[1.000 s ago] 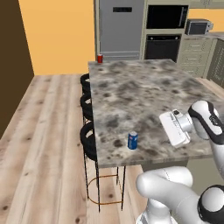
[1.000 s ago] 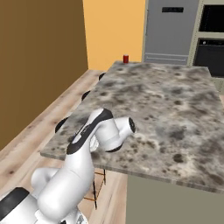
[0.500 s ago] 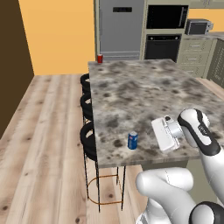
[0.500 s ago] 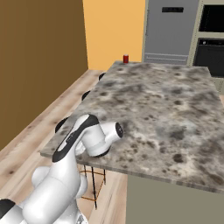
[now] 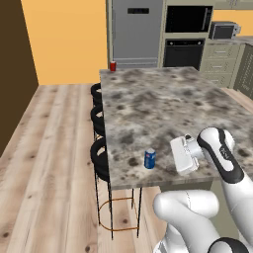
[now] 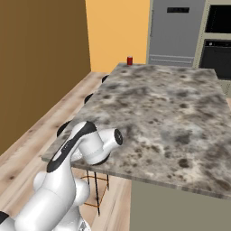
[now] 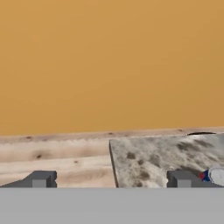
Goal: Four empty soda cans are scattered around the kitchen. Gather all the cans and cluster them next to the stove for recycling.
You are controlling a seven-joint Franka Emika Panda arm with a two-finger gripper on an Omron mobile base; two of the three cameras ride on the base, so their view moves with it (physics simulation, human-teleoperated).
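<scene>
A blue soda can (image 5: 149, 159) with a white band stands upright near the front left corner of the stone island counter (image 5: 163, 108). In the hand view the can (image 7: 216, 176) sits at the far right, just beyond the right fingertip (image 7: 179, 178). My gripper (image 5: 175, 157) hovers low over the counter just right of this can, facing left toward it. It is open (image 7: 110, 179), with nothing between the fingers. A red soda can (image 5: 113, 66) stands at the island's far left corner (image 6: 130, 61). The stove is out of view.
Three black bar stools (image 5: 100, 154) line the island's left side over the wood floor. A grey fridge (image 5: 136, 29) and a black wall oven (image 5: 184, 47) stand behind the island, with a small appliance (image 5: 222, 30) on the back counter. My own arm (image 6: 85, 144) covers the island's near corner.
The hand has swung left and lower over the counter, closing in on the blue can. The jaws stay wide and the cans have not moved.
</scene>
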